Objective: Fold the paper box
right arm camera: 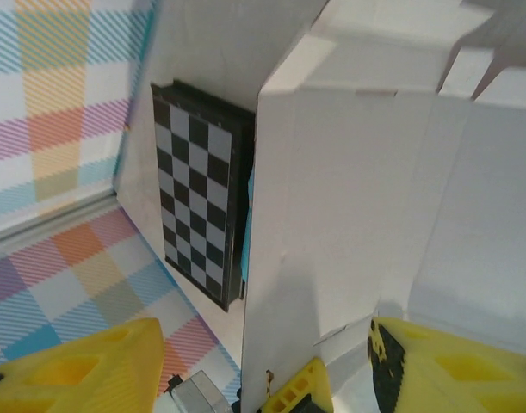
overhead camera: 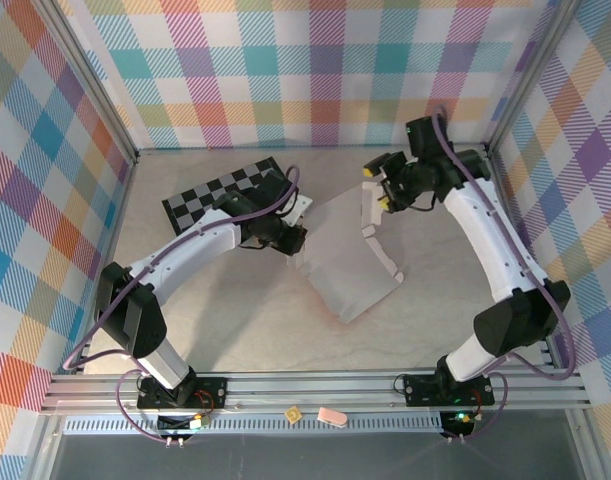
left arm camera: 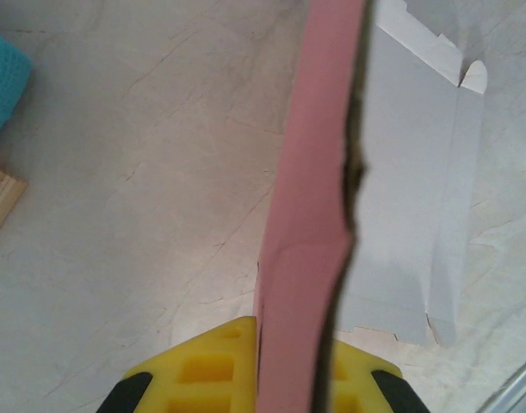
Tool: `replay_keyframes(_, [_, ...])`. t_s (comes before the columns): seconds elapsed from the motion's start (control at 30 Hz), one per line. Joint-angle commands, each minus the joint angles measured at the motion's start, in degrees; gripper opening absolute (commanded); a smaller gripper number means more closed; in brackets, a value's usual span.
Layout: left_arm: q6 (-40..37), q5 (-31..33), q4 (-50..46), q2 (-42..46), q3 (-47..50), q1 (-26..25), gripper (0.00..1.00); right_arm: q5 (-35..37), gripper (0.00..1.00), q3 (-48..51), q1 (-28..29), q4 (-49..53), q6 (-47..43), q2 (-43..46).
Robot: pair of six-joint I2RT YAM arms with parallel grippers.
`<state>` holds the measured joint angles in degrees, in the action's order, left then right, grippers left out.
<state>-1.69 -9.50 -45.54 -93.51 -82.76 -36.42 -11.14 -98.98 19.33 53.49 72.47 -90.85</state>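
Note:
The paper box (overhead camera: 350,255) lies unfolded mid-table, greyish inner face up, with its side flaps raised. My left gripper (overhead camera: 290,240) is shut on the box's left flap. In the left wrist view that flap (left arm camera: 310,215) stands upright, pink side showing, pinched between the yellow fingers (left arm camera: 202,370). My right gripper (overhead camera: 380,185) hangs open at the box's far right flap. In the right wrist view its yellow fingers (right arm camera: 73,370) stand wide apart around a raised pale panel (right arm camera: 349,198), not touching it.
The black-and-grey checkered board (overhead camera: 220,195) lies at the back left, close behind the left gripper, also seen as the board (right arm camera: 202,189) past the panel. A teal bar (left arm camera: 4,82) lies beside it. Plaid walls ring the table (overhead camera: 235,320).

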Motion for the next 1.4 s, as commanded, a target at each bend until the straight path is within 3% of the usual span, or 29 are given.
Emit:
replay_keyframes(0.0, [-3.09, 0.98, 2.82, 0.05, 0.49, 0.57, 0.00, -3.12, 0.63, 0.08, 2.45, -5.94, 3.64, -2.12])
replay_keyframes(0.23, [-3.33, 1.64, 5.28, -0.44, 1.45, 0.57, 0.00, -5.47, 0.59, 5.51, 4.88, -13.23, 9.05, -5.31])
replay_keyframes(0.57, [-3.14, 1.53, 6.44, -1.49, 1.81, 0.57, 0.00, -5.56, 0.42, 8.69, 6.16, -17.74, 10.04, -6.95])
replay_keyframes(1.37, [-3.40, 1.42, 8.56, -1.67, 3.45, 0.57, 0.00, -5.06, 0.20, 11.56, 6.42, -20.28, 7.68, -8.87])
